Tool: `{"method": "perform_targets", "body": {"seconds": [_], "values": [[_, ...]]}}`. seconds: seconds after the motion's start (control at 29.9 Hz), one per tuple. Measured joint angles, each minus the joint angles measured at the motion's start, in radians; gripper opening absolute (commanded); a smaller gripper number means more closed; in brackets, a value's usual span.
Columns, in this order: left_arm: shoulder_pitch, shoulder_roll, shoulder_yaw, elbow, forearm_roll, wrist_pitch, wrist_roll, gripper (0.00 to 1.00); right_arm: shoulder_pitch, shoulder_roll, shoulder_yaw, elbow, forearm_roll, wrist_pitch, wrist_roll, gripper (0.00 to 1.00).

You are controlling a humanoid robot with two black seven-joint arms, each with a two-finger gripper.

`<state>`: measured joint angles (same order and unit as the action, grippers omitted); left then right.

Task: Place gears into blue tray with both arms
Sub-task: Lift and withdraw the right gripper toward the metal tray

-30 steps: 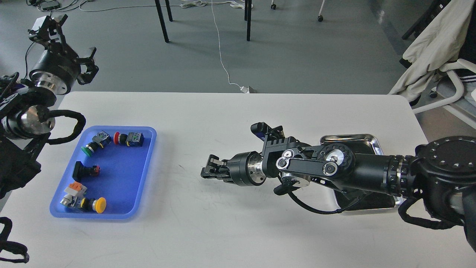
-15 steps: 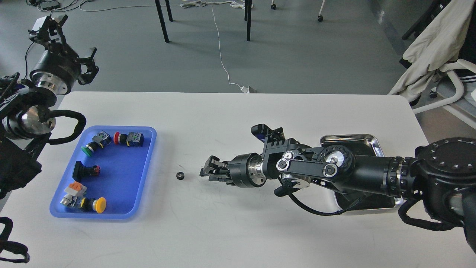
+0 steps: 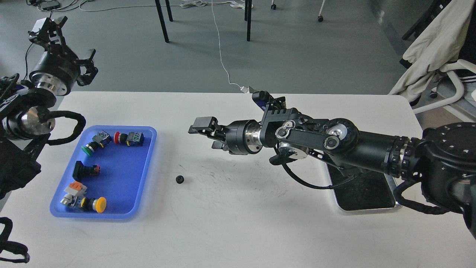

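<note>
Right now one gear (image 3: 180, 179) lies on the white table (image 3: 238, 223), between the blue tray (image 3: 122, 175) and my right gripper (image 3: 202, 131), whose jaws stand apart, empty. My left gripper (image 3: 67, 44) hangs beyond the table's far-left corner, jaws wide.

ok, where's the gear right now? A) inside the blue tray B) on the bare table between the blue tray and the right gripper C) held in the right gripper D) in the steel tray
B: the gear lies on the white table, just right of the blue tray, apart from its rim, with the right gripper raised above and to its right, not touching it.
</note>
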<state>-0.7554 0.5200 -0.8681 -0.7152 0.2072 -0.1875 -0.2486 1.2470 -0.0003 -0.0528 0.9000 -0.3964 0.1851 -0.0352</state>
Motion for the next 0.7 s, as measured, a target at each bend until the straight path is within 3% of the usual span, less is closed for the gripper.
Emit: {"method": "perform_targets", "body": {"seconds": [0.23, 0.44, 0.7], "values": [[-0.005, 0.003, 0.000, 0.000, 0.000, 0.001, 0.001, 0.98, 0.021, -0.013, 0.182, -0.021, 0.002, 0.005, 0.006, 0.96], [-0.006, 0.002, 0.000, 0.001, 0.000, 0.006, 0.005, 0.98, -0.072, -0.221, 0.398, -0.012, 0.056, 0.026, 0.007, 0.96], [-0.010, 0.005, 0.019, -0.029, 0.047, 0.010, 0.015, 0.98, -0.357, -0.439, 0.816, 0.009, 0.230, 0.077, 0.007, 0.96]]}}
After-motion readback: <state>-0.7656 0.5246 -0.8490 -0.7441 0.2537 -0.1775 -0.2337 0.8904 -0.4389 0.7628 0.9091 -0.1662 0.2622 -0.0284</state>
